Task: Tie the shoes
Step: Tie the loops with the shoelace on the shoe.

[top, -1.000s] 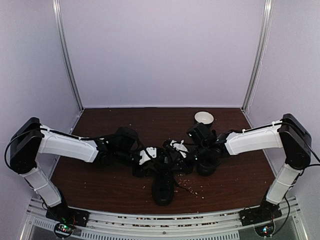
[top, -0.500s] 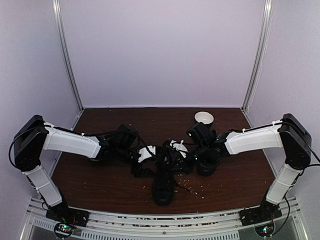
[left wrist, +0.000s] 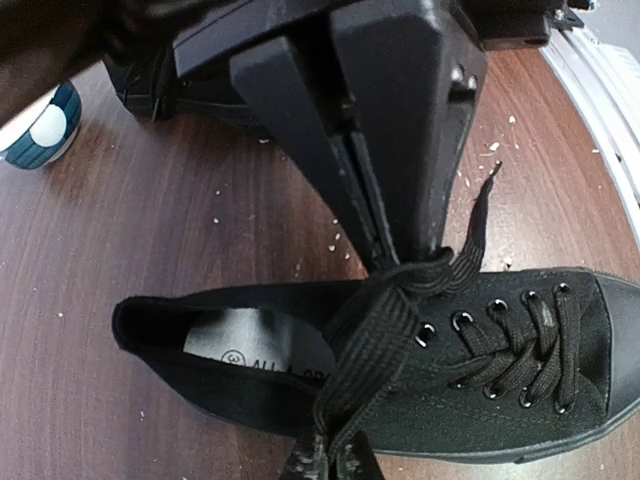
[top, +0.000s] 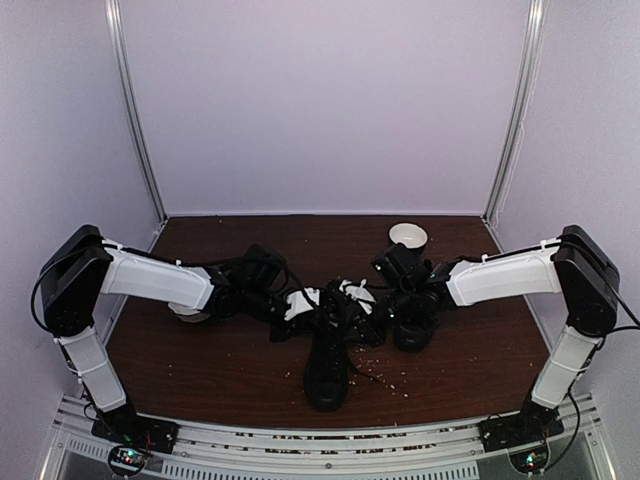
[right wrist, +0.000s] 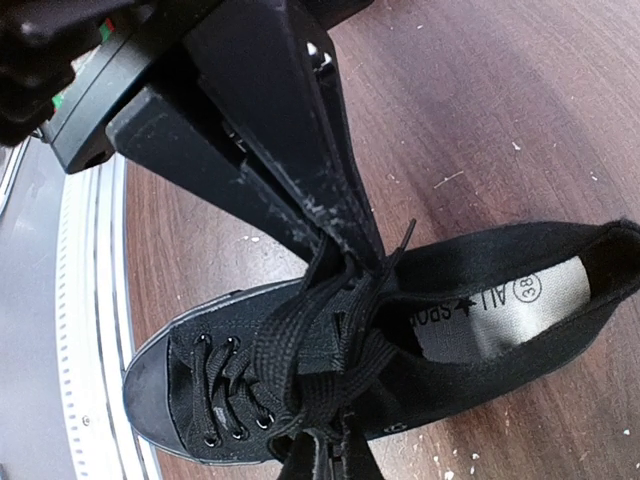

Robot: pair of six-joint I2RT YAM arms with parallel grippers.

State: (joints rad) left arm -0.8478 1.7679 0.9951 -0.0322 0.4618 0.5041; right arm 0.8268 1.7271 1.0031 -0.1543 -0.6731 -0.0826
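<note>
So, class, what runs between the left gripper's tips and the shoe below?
A flat black lace, pinched by the left gripper, runs down to the black sneaker; the left wrist view shows it.

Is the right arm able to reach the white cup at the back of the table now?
Probably yes, but not at once. The white cup stands close behind its wrist with nothing between, yet the right end effector is shut on a lace of the shoe and must release first.
</note>
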